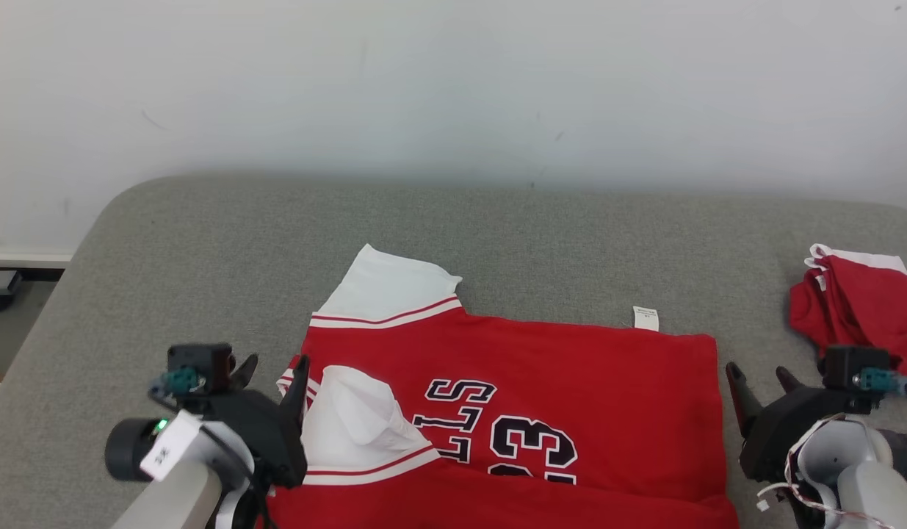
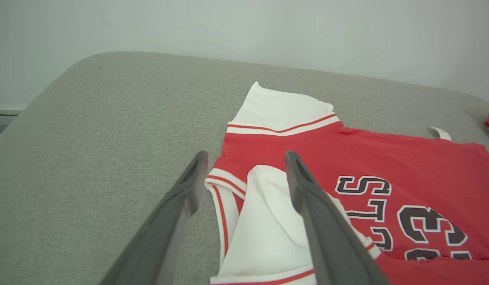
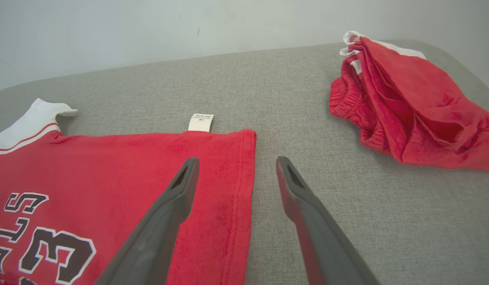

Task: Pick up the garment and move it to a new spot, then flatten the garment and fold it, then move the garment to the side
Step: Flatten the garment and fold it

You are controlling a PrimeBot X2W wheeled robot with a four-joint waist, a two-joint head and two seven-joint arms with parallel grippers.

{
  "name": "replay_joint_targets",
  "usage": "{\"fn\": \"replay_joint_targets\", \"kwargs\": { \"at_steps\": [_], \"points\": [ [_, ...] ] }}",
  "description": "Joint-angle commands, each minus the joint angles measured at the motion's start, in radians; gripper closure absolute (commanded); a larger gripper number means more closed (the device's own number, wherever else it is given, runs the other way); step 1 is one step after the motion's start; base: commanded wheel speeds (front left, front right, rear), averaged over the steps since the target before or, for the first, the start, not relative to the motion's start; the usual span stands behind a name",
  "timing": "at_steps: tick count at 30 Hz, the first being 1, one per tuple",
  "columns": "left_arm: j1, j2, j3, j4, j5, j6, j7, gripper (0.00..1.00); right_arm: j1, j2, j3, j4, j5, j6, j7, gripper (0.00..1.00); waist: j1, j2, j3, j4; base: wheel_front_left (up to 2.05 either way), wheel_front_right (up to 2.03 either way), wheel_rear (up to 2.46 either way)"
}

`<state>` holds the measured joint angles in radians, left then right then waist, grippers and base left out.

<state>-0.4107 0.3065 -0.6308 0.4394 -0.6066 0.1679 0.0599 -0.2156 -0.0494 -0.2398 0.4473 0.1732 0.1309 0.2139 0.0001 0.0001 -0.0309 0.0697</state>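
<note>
While left hand [image 1: 275, 364], right hand [image 1: 757, 371] gape, jersey [image 1: 571, 382] between.

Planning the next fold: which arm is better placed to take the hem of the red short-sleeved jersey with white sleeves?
Probably right. The open right gripper straddles the hem of the red jersey; the open left gripper sits at its white sleeves.

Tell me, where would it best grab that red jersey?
Probably the jersey by its two ends: right pincer on the straight hem from the right, left pincer on the shoulder edge from the left, since it lies flat sideways.
</note>
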Motion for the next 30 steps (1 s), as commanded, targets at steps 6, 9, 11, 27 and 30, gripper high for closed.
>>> {"fn": "replay_joint_targets", "kwargs": {
  "at_steps": [6,9,11,27,30],
  "points": [
    [-0.174,-0.051,-0.036,0.065,0.011,-0.019,0.122,0.00,-0.109,-0.004,-0.057,-0.041,-0.057,0.000,0.153,0.00,-0.0001,-0.0001,0.076,-0.017,0.00,0.00,0.00],
    [-0.275,-0.083,-0.048,0.117,0.022,-0.042,0.146,0.00,-0.164,-0.003,-0.068,-0.065,-0.084,0.000,0.214,0.00,-0.0001,-0.0001,0.127,-0.023,0.00,0.00,0.00],
    [-0.332,-0.101,-0.054,0.161,0.029,-0.055,0.158,0.00,-0.201,-0.002,-0.052,-0.078,-0.100,0.000,0.257,0.00,-0.0001,-0.0001,0.159,-0.034,0.00,0.00,0.00],
    [-0.697,-0.160,-0.129,0.490,0.107,-0.137,0.248,0.00,-0.265,-0.003,0.108,-0.355,-0.093,0.000,0.590,0.00,-0.0001,-0.0001,0.409,-0.084,0.00,0.00,0.00],
    [-0.760,-0.152,-0.138,0.534,0.128,-0.127,0.255,0.00,-0.254,-0.003,0.117,-0.438,-0.089,0.000,0.623,0.00,-0.0001,-0.0001,0.442,-0.095,0.00,0.00,0.00]
  ]
}}
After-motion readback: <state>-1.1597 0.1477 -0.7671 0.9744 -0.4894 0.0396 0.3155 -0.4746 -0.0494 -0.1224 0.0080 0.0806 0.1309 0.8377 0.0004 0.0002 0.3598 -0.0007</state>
